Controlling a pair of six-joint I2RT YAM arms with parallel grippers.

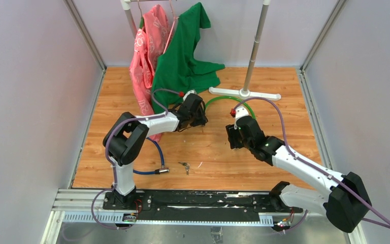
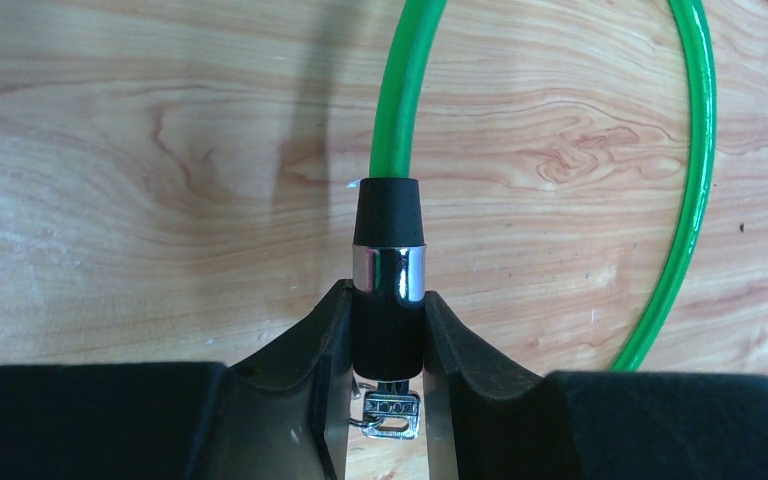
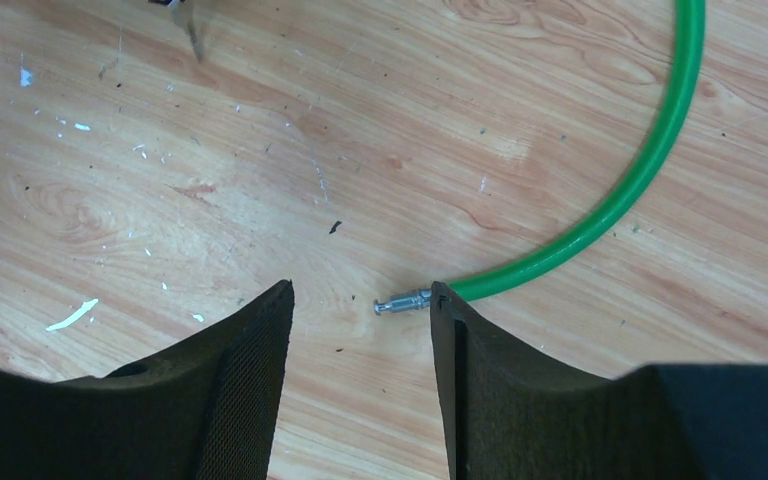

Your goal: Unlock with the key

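Note:
A green cable lock (image 2: 392, 120) loops over the wooden table. My left gripper (image 2: 388, 295) is shut on its black lock barrel (image 2: 390, 215), which has a chrome band. A small silver key (image 2: 392, 415) sticks out of the barrel's near end, between my fingers. The cable's free end, a bare metal pin (image 3: 402, 301), lies on the wood, out of the barrel. My right gripper (image 3: 360, 290) stands open well above it, and the pin lies clear of the right finger (image 3: 450, 330). From above, the left gripper (image 1: 199, 114) and right gripper (image 1: 232, 138) face each other across the green cable (image 1: 223, 98).
A second bunch of keys (image 1: 185, 166) and a blue cable lock (image 1: 152, 157) lie near the front of the table. Pink and green garments (image 1: 183, 56) hang from a rack at the back, whose white foot (image 1: 244, 93) sits beside the green loop.

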